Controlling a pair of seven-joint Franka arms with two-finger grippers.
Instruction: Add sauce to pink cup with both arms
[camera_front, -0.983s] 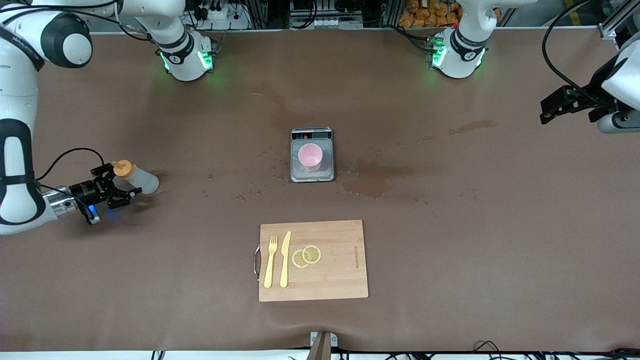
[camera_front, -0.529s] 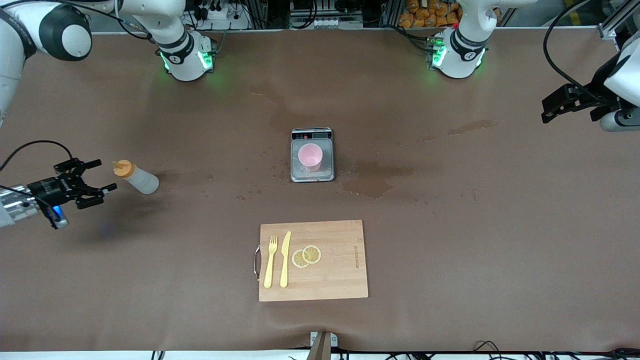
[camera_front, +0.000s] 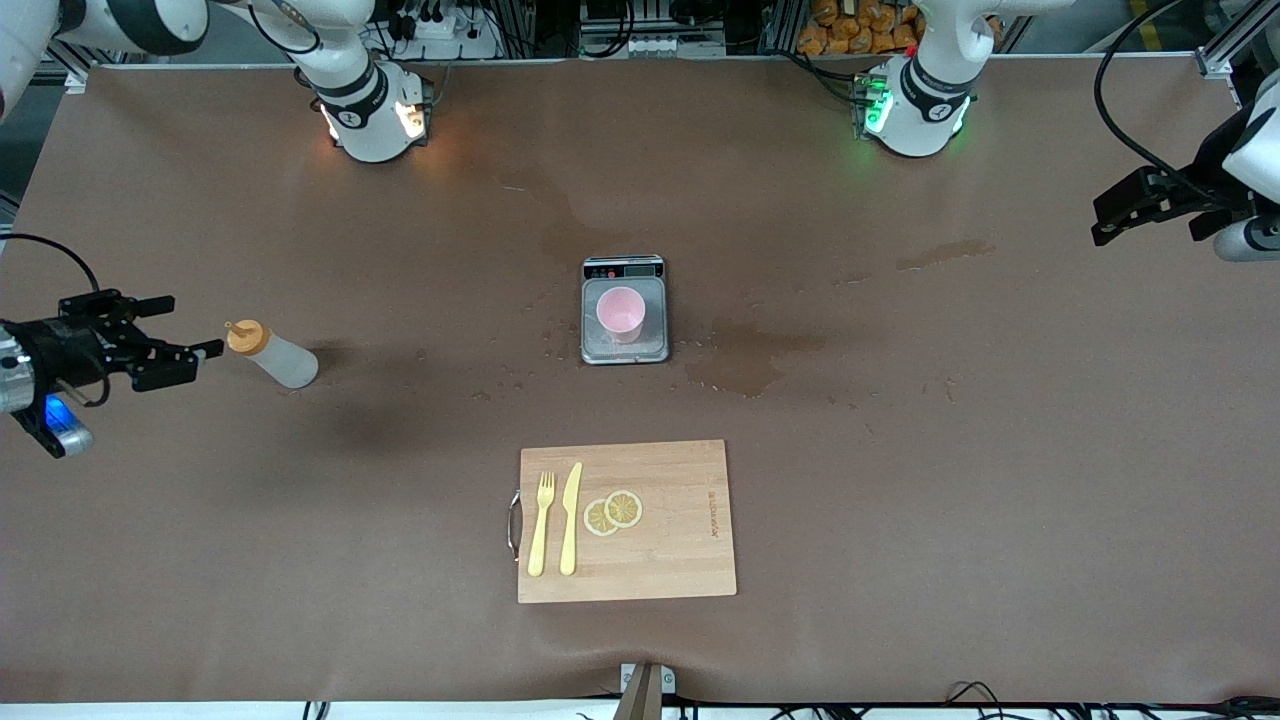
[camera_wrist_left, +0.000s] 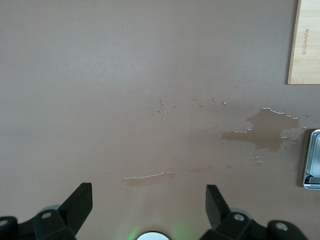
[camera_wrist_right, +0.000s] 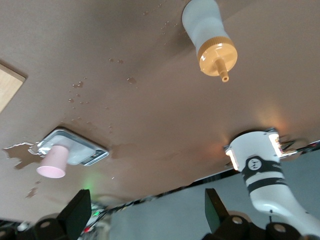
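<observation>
While the pink cup stands upright on the scale at mid-table, you can't read from these views whether any sauce is in it. Your sauce bottle stands on the table toward the right arm's end, orange cap on, just off the fingertips of the right gripper, which is spread wide and holds nothing; its fingers are clear of the bottle, with a gap between them and the cap. The bottle has been set back down, and the right gripper is drawing away from it. Your left gripper waits well apart from the cup, over the table's edge at the left arm's end, also fully parted and gripping nothing. Wet patches lie beside the scale.
</observation>
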